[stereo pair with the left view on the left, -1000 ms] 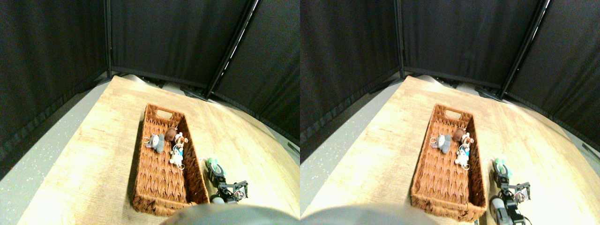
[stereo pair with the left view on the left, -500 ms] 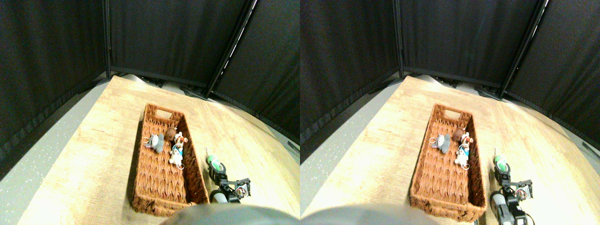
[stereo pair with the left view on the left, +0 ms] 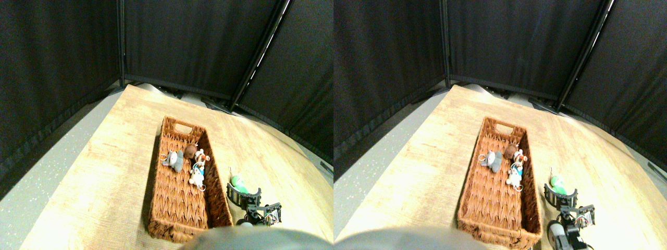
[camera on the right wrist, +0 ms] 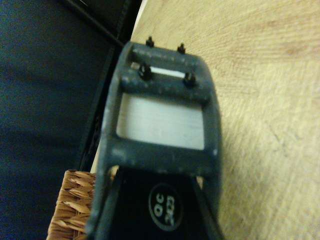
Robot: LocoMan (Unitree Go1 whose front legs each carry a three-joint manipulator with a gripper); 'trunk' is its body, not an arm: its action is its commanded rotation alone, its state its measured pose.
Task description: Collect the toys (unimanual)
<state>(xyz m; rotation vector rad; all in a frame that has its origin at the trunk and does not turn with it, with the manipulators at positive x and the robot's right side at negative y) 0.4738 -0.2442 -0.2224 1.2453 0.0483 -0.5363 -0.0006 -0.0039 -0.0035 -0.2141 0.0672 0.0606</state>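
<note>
Nearest the robot, low at the right, the black two-jaw right gripper (stereo pair with the left view on the left: pixel 244 196) reaches in over the pale wood-grain tabletop (stereo pair with the left view on the left: pixel 104 172); its jaws stand spread apart, released, holding nothing; the small mint-green plush toy (stereo pair with the left view on the left: pixel 238 183) lies on the tabletop just beyond the jaws, near them, though whether they touch it cannot be told; it sits outside the long brown woven wicker basket (stereo pair with the left view on the left: pixel 180 205), just beside the basket's right wall.

Inside the basket, toward its far half, lie the toys already collected: a white plush with blue trim (stereo pair with the left view on the left: pixel 196 176), an orange-red and white plush (stereo pair with the left view on the left: pixel 200 155) by the right wall, a round brown plush (stereo pair with the left view on the left: pixel 189 151) and a grey plush (stereo pair with the left view on the left: pixel 174 160) with a small ring at its side; further still, the basket's end wall with its cut-out handle, then black curtain panels (stereo pair with the left view on the left: pixel 182 47) closing the scene.

In the wrist view the dark open jaw frame (camera on the right wrist: pixel 162 125) fills the middle, with tabletop to one side and a corner of wicker; the green toy does not show there.

The green toy is probably light, soft and squashy; it should give under the jaws rather than slip; the plump middle of its body looks the surest place to grip, since the thin keychain loop would likely slide away.
</note>
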